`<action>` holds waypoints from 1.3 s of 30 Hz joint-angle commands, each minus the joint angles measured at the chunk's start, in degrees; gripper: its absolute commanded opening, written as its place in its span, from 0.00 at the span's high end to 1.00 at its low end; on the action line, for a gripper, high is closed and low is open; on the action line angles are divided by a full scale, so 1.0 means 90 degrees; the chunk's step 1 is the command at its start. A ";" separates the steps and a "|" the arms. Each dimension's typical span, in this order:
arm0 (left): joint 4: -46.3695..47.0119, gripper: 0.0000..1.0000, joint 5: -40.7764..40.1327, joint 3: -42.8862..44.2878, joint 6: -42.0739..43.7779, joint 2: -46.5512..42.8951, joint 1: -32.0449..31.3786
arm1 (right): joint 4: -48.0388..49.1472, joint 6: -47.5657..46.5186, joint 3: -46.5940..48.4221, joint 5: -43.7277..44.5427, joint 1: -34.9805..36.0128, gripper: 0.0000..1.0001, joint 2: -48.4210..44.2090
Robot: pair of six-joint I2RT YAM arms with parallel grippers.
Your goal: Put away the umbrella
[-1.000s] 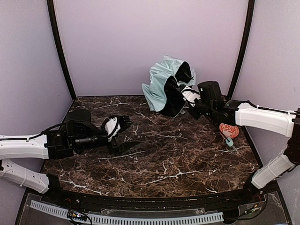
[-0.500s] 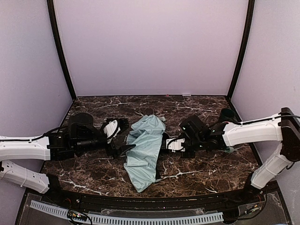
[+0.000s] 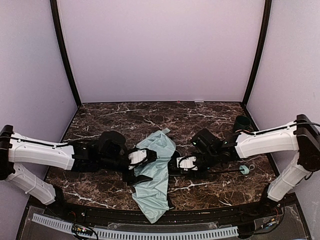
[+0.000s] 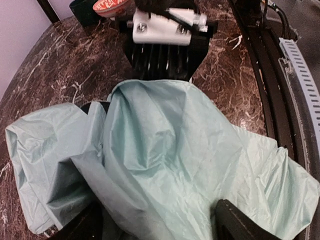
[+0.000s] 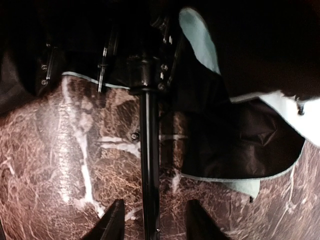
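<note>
Umbrella (image 3: 155,172) lies across table (image 3: 115,116) middle (hem close to front edge).

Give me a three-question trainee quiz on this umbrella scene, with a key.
1. True or false: the umbrella stands open and upright on the table.
2. In the right wrist view, what runs between the right gripper's fingers? A) the black shaft B) a strap C) a white cable
3. Fill in: the left gripper has its jaws ___, with the mint fabric between them.
Key: 1 false, it lies collapsed on the marble; 2 A; 3 open.
</note>
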 commanded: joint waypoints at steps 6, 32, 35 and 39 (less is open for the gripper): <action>0.0056 0.42 -0.0275 0.0223 -0.0303 0.0632 -0.0038 | 0.0214 0.0633 0.0337 -0.1327 -0.0190 0.44 -0.1307; -0.1125 0.20 -0.2707 0.1404 -0.0427 0.0390 -0.0198 | 0.1785 0.4275 0.2564 -0.2217 -0.0967 0.59 0.3449; -0.1740 0.17 -0.2143 0.1624 -0.0054 0.0190 -0.0505 | 0.1714 0.4227 0.2667 -0.2285 -0.1053 0.59 0.3700; -0.2475 0.17 -0.0750 0.1759 0.0054 -0.0027 -0.0646 | 0.1589 0.4134 0.2788 -0.2357 -0.1192 0.60 0.3962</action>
